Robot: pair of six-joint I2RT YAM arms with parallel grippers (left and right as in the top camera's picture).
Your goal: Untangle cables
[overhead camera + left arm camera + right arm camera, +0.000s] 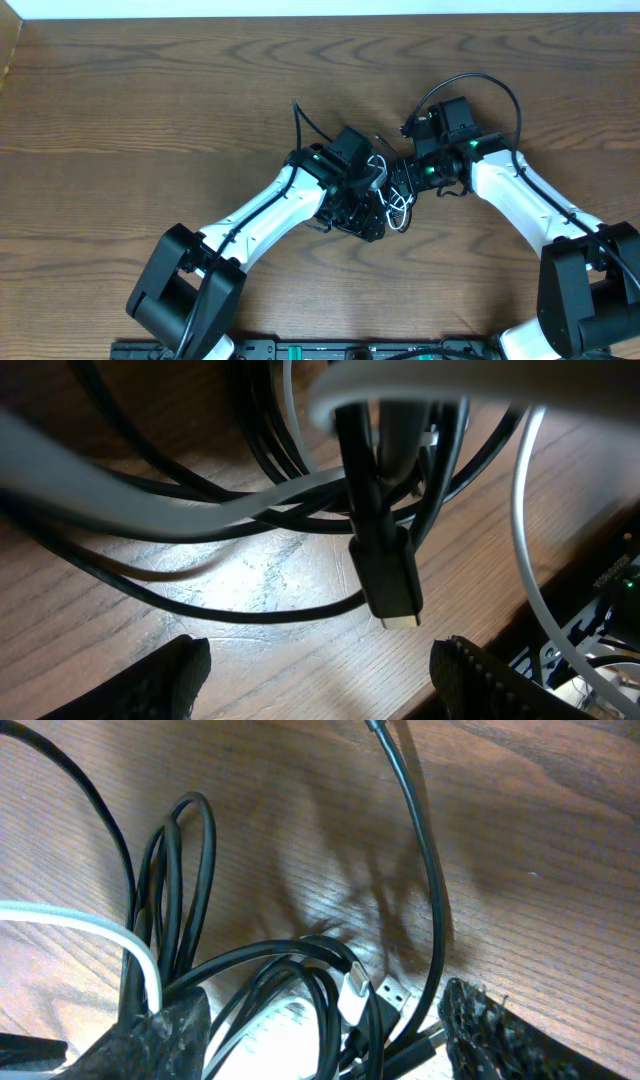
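The tangle sits mid-surface (150, 100), just right of centre, where the left arm (270, 205) and right arm (520, 195) meet head to head. Their wrists cover most of it from above. The white cable (400, 207) shows there only as small loops between the two wrists. One strand of the black cable (303, 118) runs out far-left from the knot. A thick arm wire (490, 82) arches over the right wrist on the far side, apart from the tangle. In the left wrist view the left fingers (170, 675) stand wide apart with bare wood between their tips and nothing in their hold. Beyond them black strands cross left to right over the wood, and a white strand (200, 510) lies across them. A black plug (390, 575) has its long axis up and down the view, its metal tip toward the fingers. In the right wrist view the right fingers (150, 1035) are also spread wide, with the bundle packed between them. Whether they pinch it I cannot tell. There the black cable (180, 880) makes narrow loops whose long axis runs away from the fingers, a single strand (425, 870) curves off far, and a silver USB plug (395, 992) points right.
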